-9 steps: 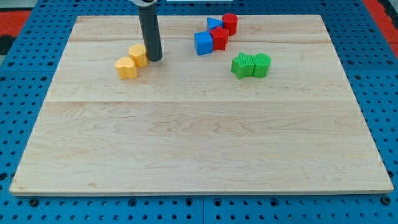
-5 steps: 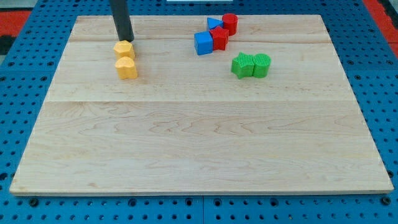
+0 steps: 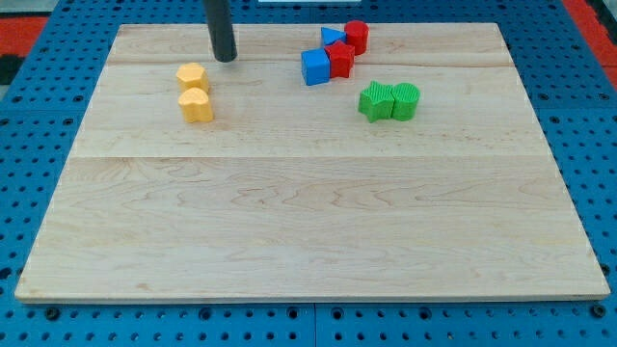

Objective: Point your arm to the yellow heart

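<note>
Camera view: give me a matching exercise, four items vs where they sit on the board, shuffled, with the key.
Items:
1. my tip
2. yellow heart
3. blue cube
4. green blocks

Places:
A. touching the red blocks, near the view's top
B. directly below the other yellow block, touching it
C. rightmost group, two blocks side by side
D. up and to the right of the yellow pair, apart from it

Pairs: 1-D, 2-B, 3-A, 4-C

My tip [image 3: 225, 58] just up-right of yellow hexagon [image 3: 192, 77]; yellow heart [image 3: 196, 105] below, touching hexagon.
</note>
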`<state>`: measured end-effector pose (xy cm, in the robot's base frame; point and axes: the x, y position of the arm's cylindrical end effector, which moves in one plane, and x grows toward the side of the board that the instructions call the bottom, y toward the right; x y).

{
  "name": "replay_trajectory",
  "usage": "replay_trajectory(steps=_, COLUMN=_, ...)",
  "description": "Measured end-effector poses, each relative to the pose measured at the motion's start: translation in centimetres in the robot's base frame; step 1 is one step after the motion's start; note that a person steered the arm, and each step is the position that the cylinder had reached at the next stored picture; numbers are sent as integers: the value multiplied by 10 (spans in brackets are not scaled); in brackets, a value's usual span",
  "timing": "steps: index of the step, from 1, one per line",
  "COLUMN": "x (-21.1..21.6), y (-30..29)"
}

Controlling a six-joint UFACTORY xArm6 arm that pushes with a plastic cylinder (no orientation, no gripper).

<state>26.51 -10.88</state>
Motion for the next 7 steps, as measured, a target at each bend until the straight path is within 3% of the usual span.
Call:
replay_trajectory(steps=4, x=97, y=4)
replay_trajectory(steps=7, x=140, y=-10)
